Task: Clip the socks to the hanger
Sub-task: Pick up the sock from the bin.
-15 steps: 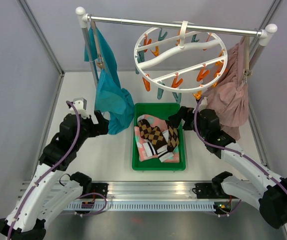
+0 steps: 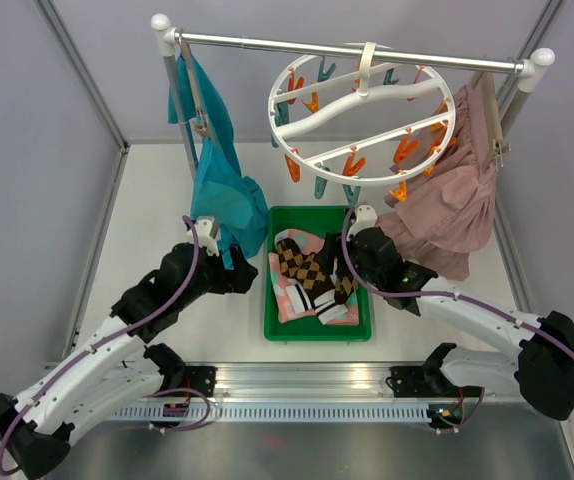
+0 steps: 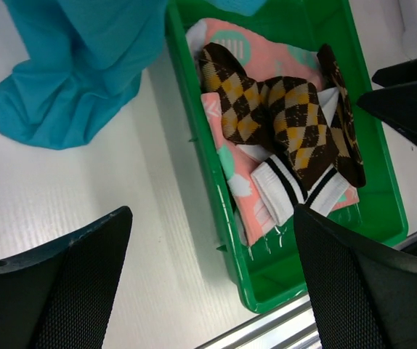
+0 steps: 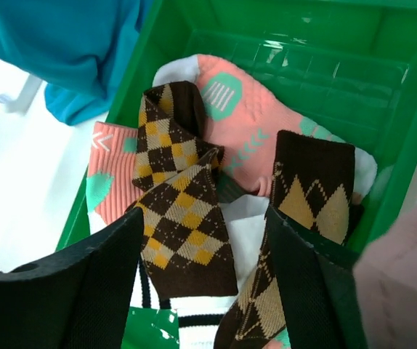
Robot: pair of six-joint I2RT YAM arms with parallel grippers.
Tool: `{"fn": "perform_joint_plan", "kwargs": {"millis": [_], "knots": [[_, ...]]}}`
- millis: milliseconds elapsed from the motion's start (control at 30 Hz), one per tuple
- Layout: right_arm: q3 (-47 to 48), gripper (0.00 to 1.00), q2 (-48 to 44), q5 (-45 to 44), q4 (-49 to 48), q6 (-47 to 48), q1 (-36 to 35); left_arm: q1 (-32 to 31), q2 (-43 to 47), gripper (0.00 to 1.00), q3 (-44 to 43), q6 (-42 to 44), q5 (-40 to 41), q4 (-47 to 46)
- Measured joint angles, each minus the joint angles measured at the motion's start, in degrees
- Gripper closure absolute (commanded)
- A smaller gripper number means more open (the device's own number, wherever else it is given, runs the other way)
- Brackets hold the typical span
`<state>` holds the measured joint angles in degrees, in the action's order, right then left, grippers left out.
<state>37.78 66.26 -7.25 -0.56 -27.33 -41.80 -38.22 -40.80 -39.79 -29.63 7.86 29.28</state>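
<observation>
1. My left gripper (image 2: 239, 276) hangs in the lower left of the overhead view, just left of the green bin (image 2: 317, 335). Its fingers (image 3: 78, 283) are spread wide and hold nothing.
2. A teal garment (image 2: 222, 190) hangs from the rail (image 2: 267, 42), its hem pooled on the white surface (image 2: 147, 200).
3. The socks (image 2: 312, 275) lie heaped in the bin at centre: argyle, pink and striped white.
4. The hanger (image 2: 365, 90) hangs on the rail in the upper centre, above the bin.
5. My right gripper (image 4: 205, 214) is spread over the argyle socks, gripping nothing.
6. A pink skirt (image 2: 447, 210) hangs at the right.
</observation>
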Motion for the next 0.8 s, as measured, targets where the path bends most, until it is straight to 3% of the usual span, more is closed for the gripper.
{"fn": "perform_joint_plan", "kwargs": {"millis": [233,500,800], "knots": [[0.85,0.34,0.81,-11.06,3.23,1.05,-8.26,-3.67,-1.36,0.07,2.58,-1.18,0.72,-5.29],[0.85,0.44,-0.55,-23.65,8.59,0.00,-8.63,-5.86,-4.52,0.08,2.89,-1.46,0.83,-9.46],[0.83,0.49,0.33,-25.40,7.67,0.59,-11.56,-6.27,-4.92,0.08,2.91,-1.44,1.03,-10.21]]}}
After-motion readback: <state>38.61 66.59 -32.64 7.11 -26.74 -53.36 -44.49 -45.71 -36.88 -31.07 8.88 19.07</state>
